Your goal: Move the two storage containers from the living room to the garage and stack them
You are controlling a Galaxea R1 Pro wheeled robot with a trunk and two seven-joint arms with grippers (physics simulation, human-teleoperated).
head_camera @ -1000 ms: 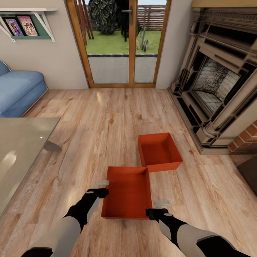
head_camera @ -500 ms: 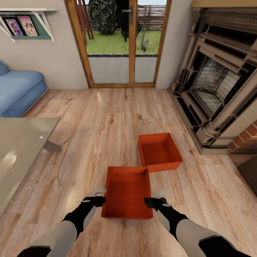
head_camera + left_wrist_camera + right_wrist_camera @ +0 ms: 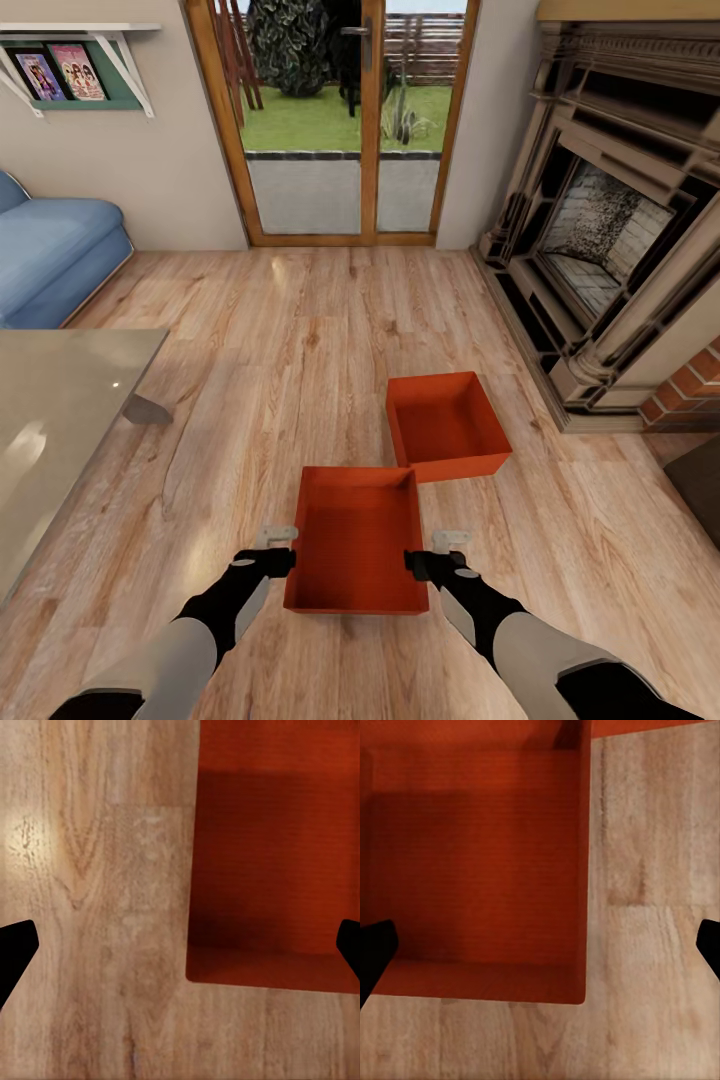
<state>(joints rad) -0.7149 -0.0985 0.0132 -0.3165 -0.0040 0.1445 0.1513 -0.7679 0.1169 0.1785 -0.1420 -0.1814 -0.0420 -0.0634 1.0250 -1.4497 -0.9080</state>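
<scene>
**A:** Left gripper (image 3: 283, 552) first?

**B:** Spread wide, gripping nothing. In the left wrist view, black fingertips (image 3: 16, 949) far apart at opposite edges, one over bare planks, the other over the orange-red inside of the near container (image 3: 358, 540). Straddling its left wall, then, above the near-left corner. Touching the wall or not: cannot tell.

**A:** And the right gripper (image 3: 438, 555)?

**B:** Same story, mirrored. Wide open, empty, one fingertip (image 3: 375, 952) over the bin's floor, the other out over the wood. Set across the right wall, close to the near-right corner.

**A:** Outward from there?

**B:** Near container flat on the light wood-plank floor (image 3: 250, 400) of the living room, dead ahead at 12 o'clock from the trunk, between the two black forearms, long side running away from the robot. Open top, nothing inside.

**A:** Second bin?

**B:** Far container (image 3: 445, 425) at about 1 o'clock from the first, also on the planks, upright and empty, turned slightly. Near-left corner right at the first bin's far-right corner; touching or just apart, hard to say.

**A:** Further out?

**B:** Glass-topped table (image 3: 60, 420) at 9 o'clock. Blue sofa (image 3: 50, 255) at 10 o'clock, with a wall shelf (image 3: 75, 60) of pictures above it. Wood-framed glass doors (image 3: 340, 130) at 12 o'clock, shut, lawn beyond. Ornate stone fireplace (image 3: 610, 220) at 2 o'clock, brick at its near end, well apart from both bins.
</scene>
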